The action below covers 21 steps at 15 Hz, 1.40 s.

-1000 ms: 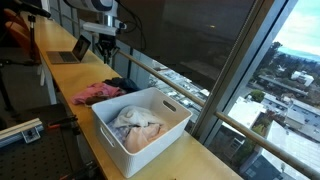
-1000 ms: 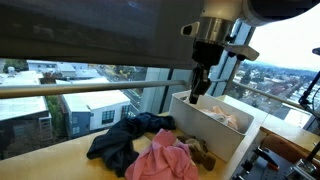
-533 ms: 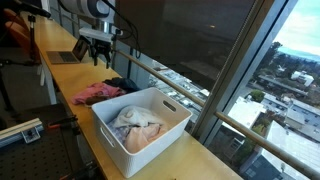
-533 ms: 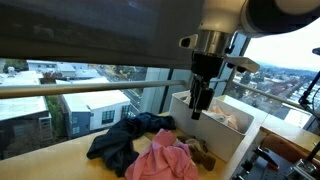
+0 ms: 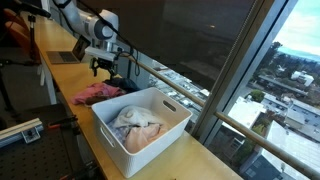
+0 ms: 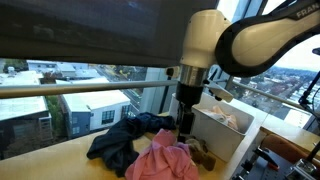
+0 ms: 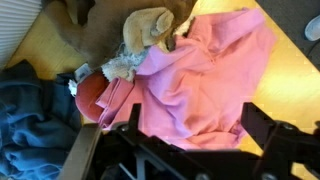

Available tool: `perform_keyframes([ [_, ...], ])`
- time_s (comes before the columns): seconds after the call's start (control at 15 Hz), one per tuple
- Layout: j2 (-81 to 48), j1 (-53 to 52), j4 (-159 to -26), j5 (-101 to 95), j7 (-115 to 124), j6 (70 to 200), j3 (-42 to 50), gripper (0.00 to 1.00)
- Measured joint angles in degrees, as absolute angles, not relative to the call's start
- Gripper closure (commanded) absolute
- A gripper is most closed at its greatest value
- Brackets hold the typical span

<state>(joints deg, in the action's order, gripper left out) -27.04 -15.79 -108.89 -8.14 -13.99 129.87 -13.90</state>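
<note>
A pink garment (image 5: 100, 92) (image 6: 165, 160) (image 7: 195, 75) lies crumpled on the wooden counter (image 5: 70, 85). My gripper (image 5: 103, 68) (image 6: 185, 128) (image 7: 197, 125) hangs just above it, open, with nothing between its fingers (image 7: 262, 125). In the wrist view the two fingers stand on either side of the pink fabric. A tan cloth item (image 7: 150, 30) (image 6: 203, 155) lies at the pink garment's edge. A dark blue garment (image 5: 120, 83) (image 6: 120, 140) (image 7: 25, 115) lies beside them.
A white plastic basket (image 5: 165, 135) (image 6: 225, 140) with pale laundry (image 5: 138, 125) in it stands on the counter close to the pile. A laptop (image 5: 70, 52) sits farther along. Window glass and a railing (image 5: 170, 75) run along the counter's far side.
The gripper has come down from above the counter towards the pink garment, and its jaws have gone from nearly shut to wide open. The clothes have not moved.
</note>
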Motion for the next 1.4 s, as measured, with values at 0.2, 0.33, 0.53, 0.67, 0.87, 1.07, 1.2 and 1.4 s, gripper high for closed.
perform_keyframes([
  [0.2,-31.7,-15.9,-106.2,-9.5,-14.0,131.2,-13.8,0.0],
  [0.33,-34.8,-16.0,-104.7,-10.1,-14.0,131.8,-13.7,0.0],
  [0.53,-39.2,-16.0,-103.0,-10.8,-14.0,131.9,-13.2,0.0],
  [0.67,-41.7,-16.0,-101.9,-11.1,-14.0,131.9,-12.9,0.26],
  [0.87,-44.3,-15.9,-100.9,-11.1,-14.0,131.9,-12.6,0.36],
  [1.07,-44.9,-16.0,-100.7,-11.1,-14.0,131.9,-12.6,0.58],
  [1.2,-44.6,-16.0,-100.7,-11.1,-14.0,131.8,-12.6,0.73],
  [1.4,-43.9,-15.9,-101.0,-11.0,-14.0,131.7,-12.7,0.95],
])
